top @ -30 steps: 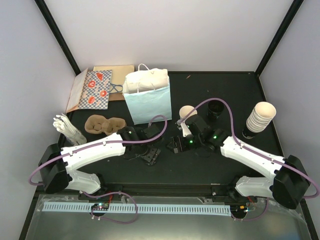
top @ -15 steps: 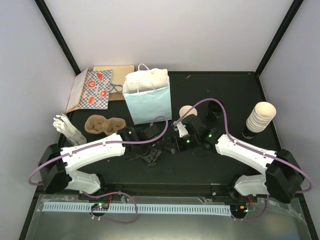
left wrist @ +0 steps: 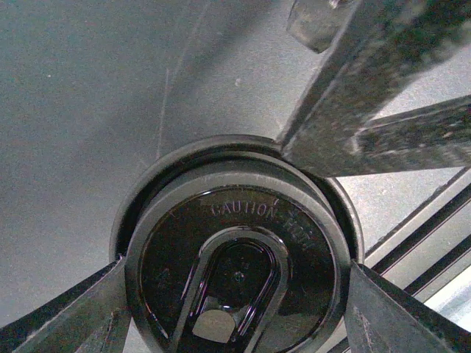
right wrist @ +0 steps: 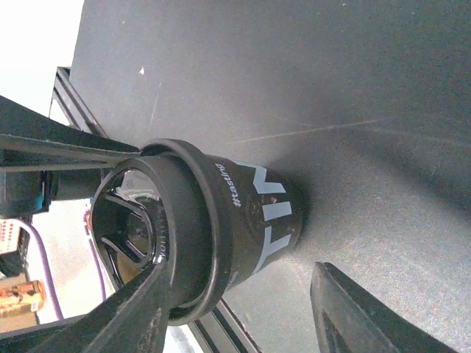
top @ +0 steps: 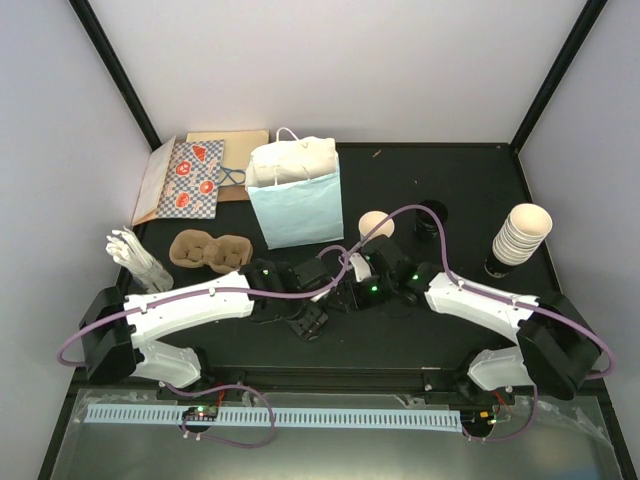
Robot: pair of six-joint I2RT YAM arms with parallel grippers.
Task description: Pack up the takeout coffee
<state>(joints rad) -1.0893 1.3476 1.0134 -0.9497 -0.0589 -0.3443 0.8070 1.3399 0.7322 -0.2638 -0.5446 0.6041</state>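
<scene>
A black paper cup (right wrist: 272, 209) with white lettering and a black lid (left wrist: 243, 213) marked "CAUTION HOT" stands on the dark table between the two grippers. My left gripper (left wrist: 237, 266) is shut on the lid, one finger touching each side of its rim. My right gripper (right wrist: 239, 276) is partly open beside the cup. One finger (right wrist: 118, 316) is at the lid and the other (right wrist: 368, 316) stands apart from the cup's wall. In the top view both grippers (top: 310, 322) (top: 352, 293) meet at the table's middle and hide the cup. The light blue paper bag (top: 295, 195) stands upright behind them.
A lidless cream cup (top: 376, 224) and a black cup (top: 432, 217) stand behind my right arm. A stack of cream cups (top: 522, 232) is at the right. The brown cup carrier (top: 208, 250), patterned flat bags (top: 190, 180) and white cutlery (top: 135, 255) are at the left.
My right gripper has moved left and closer to my left gripper. My left gripper has shifted a little to the right. The two now meet over the cup.
</scene>
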